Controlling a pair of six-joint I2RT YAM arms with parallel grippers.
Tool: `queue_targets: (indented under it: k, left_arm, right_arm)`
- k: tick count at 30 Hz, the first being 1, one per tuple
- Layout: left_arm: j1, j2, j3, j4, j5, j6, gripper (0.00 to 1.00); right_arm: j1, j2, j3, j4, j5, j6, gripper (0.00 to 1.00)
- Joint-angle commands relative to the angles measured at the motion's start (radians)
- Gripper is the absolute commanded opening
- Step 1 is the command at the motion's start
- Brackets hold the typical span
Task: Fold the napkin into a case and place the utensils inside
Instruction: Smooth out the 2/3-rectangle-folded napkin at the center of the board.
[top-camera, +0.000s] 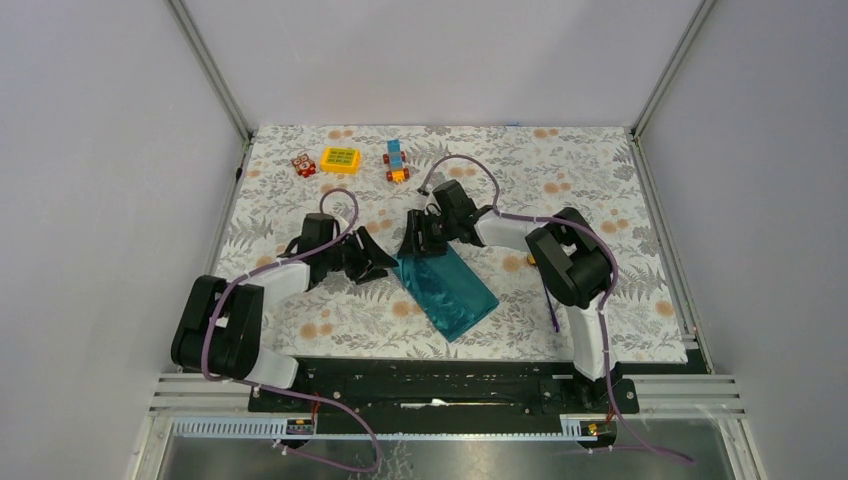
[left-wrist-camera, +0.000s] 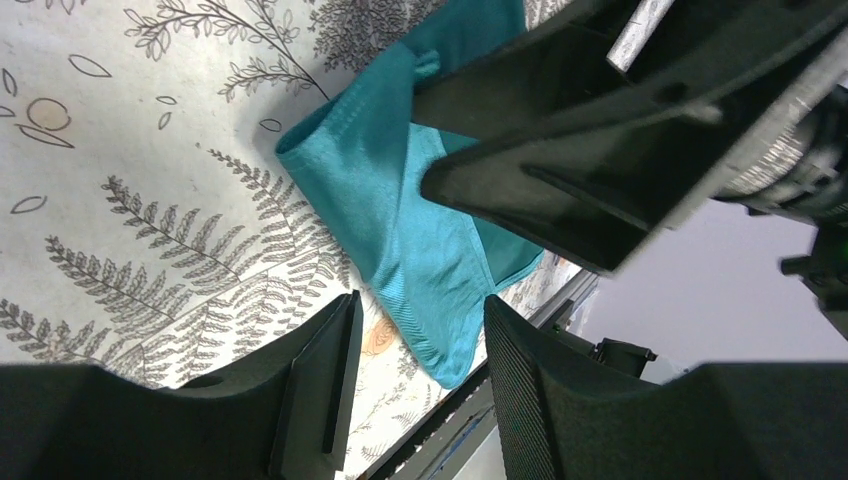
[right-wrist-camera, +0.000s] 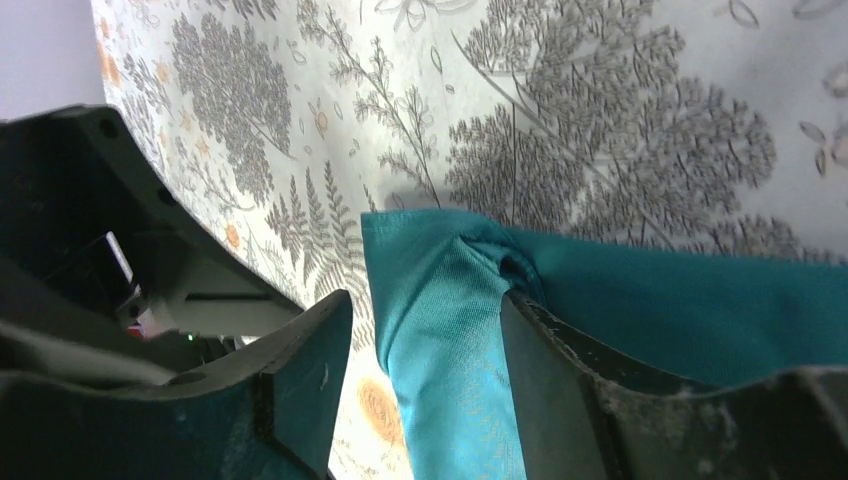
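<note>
The table (top-camera: 600, 190), with its cover of grey ferns and orange spots, fills the middle of the top view. On it, a little below the centre of the frame, lies the napkin (top-camera: 447, 290). It is folded to a broad rectangle that runs slanted from the upper left to the lower right. Its surface is creased and it lies flat on the cover.

The two arms meet at the upper left end of this rectangle. The left gripper (top-camera: 388, 268) comes from the left of the frame and stands just beside the edge of the cloth. In the left wrist view its fingers (left-wrist-camera: 320, 390) are spread apart and nothing is held; the lower corner of the napkin shows in the gap between them. The right gripper (top-camera: 412, 250) comes from the right and stands over the top end of the rectangle. In the right wrist view its fingers (right-wrist-camera: 560, 380) are also apart, released, with the cloth between them. The finger on the right of that frame touches a small raised fold of the napkin; the other one is apart from the cloth.

Near the far edge of the table, upper left of the centre, three toys stand in a row: a yellow block (top-camera: 340, 159), a blue and orange toy (top-camera: 397, 161) and a small red-brown block (top-camera: 304, 165).
</note>
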Motion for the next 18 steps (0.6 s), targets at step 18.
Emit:
queue_targets:
  k: [18]
  left_arm:
    - [-0.041,0.236,0.146,0.215,0.041,-0.132,0.39]
  right_arm:
    - [-0.072,-0.541,-0.467,-0.206,-0.091,-0.143,0.44]
